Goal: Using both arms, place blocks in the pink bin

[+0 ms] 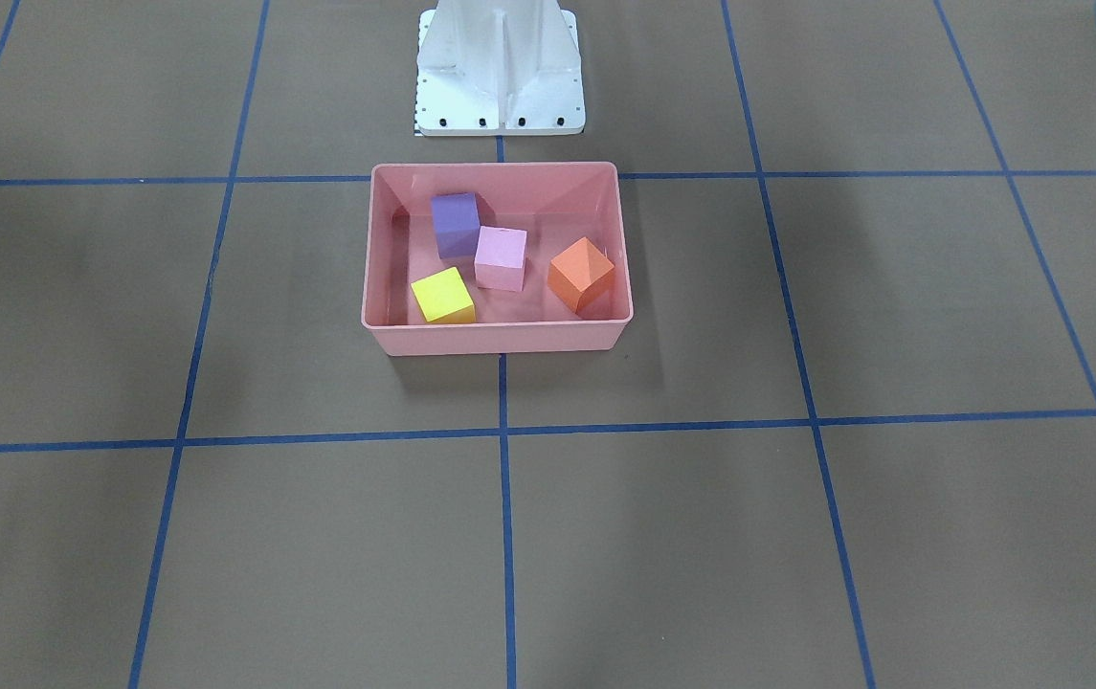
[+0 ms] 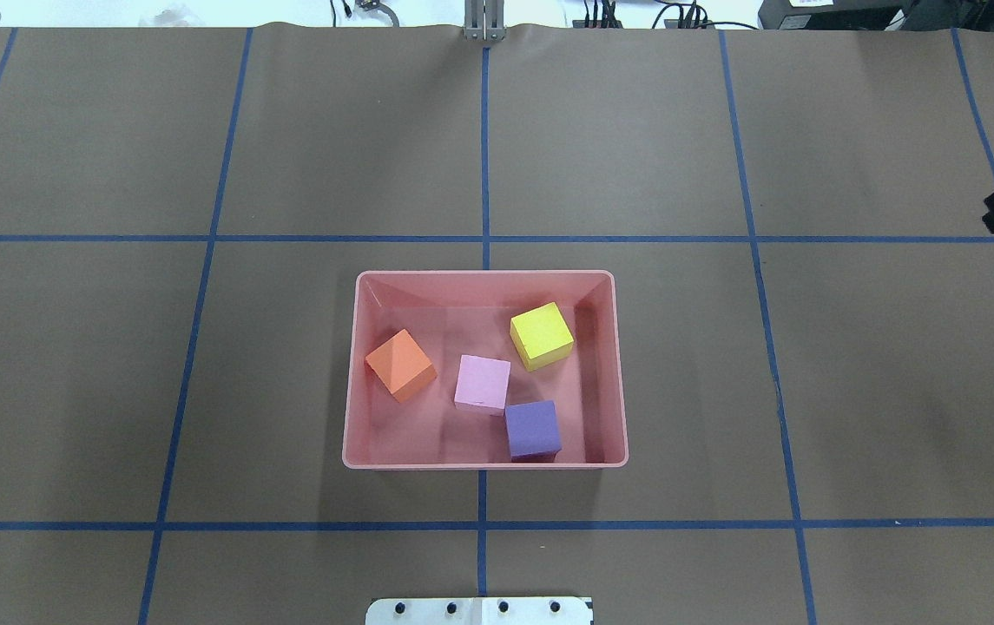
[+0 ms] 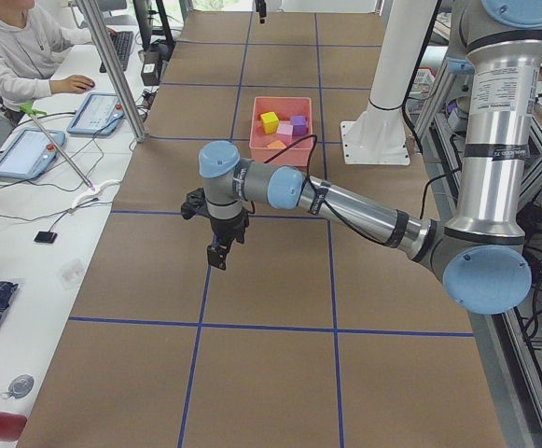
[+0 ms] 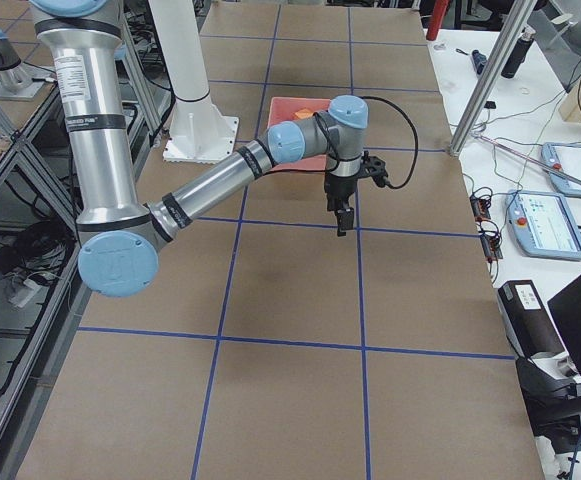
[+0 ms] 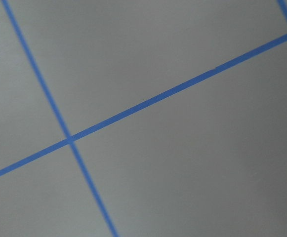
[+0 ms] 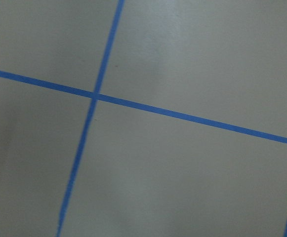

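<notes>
The pink bin (image 2: pixel 479 291) is smooth plastic with a faint gloss, while the blocks (image 2: pixel 483 384) in it — also the orange block (image 2: pixel 401 365) at 9 o'clock — look matt and foam-like. Around it lies matt brown paper (image 2: pixel 635 139) with blue tape (image 2: pixel 485 156) lines; the pedestal (image 2: pixel 479 612) at 6 o'clock is white painted metal.

Four blocks (image 2: pixel 482 383), one pink bin (image 2: pixel 410 434)

No words, numbers or signs could be read anywhere. Tiny dark marks (image 4: pixel 73 72) on the tall shiny silver arm tube (image 4: pixel 100 150) were too small and blurry to read.
</notes>
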`<state>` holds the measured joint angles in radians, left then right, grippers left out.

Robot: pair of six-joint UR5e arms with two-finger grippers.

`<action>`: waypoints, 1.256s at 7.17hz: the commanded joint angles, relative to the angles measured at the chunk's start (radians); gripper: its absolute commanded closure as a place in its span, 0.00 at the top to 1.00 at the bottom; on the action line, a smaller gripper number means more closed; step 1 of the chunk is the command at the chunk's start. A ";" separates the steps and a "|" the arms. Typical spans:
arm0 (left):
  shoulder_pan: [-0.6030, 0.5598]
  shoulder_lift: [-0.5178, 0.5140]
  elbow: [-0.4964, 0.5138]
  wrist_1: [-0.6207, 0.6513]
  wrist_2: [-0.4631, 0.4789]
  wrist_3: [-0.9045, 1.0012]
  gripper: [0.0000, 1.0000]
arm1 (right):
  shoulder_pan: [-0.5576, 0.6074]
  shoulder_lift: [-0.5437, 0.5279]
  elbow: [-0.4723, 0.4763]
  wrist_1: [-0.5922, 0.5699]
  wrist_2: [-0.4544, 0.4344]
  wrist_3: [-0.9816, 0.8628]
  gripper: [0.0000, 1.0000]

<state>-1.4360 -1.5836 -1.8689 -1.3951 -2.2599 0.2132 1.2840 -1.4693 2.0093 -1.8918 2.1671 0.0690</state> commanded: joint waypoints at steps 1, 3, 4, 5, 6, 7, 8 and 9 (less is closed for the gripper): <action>-0.090 0.065 0.062 -0.007 -0.027 0.097 1.00 | 0.162 -0.074 -0.093 0.002 0.046 -0.263 1.00; -0.098 0.074 0.114 -0.036 -0.024 0.094 1.00 | 0.170 -0.132 -0.139 0.138 0.054 -0.244 0.99; -0.109 0.077 0.122 -0.051 -0.029 0.080 1.00 | 0.170 -0.137 -0.152 0.154 0.062 -0.212 0.98; -0.133 0.079 0.120 -0.051 -0.038 -0.008 1.00 | 0.170 -0.138 -0.152 0.154 0.068 -0.148 0.98; -0.133 0.079 0.122 -0.054 -0.073 -0.109 1.00 | 0.170 -0.140 -0.149 0.155 0.069 -0.126 0.98; -0.135 0.080 0.122 -0.077 -0.072 -0.185 1.00 | 0.170 -0.144 -0.152 0.154 0.069 -0.121 0.98; -0.133 0.094 0.117 -0.112 -0.072 -0.184 1.00 | 0.170 -0.149 -0.149 0.155 0.069 -0.120 0.98; -0.133 0.096 0.119 -0.128 -0.072 -0.187 1.00 | 0.170 -0.148 -0.149 0.155 0.066 -0.120 0.99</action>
<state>-1.5690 -1.4938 -1.7499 -1.4971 -2.3304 0.0416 1.4542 -1.6158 1.8599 -1.7370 2.2357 -0.0534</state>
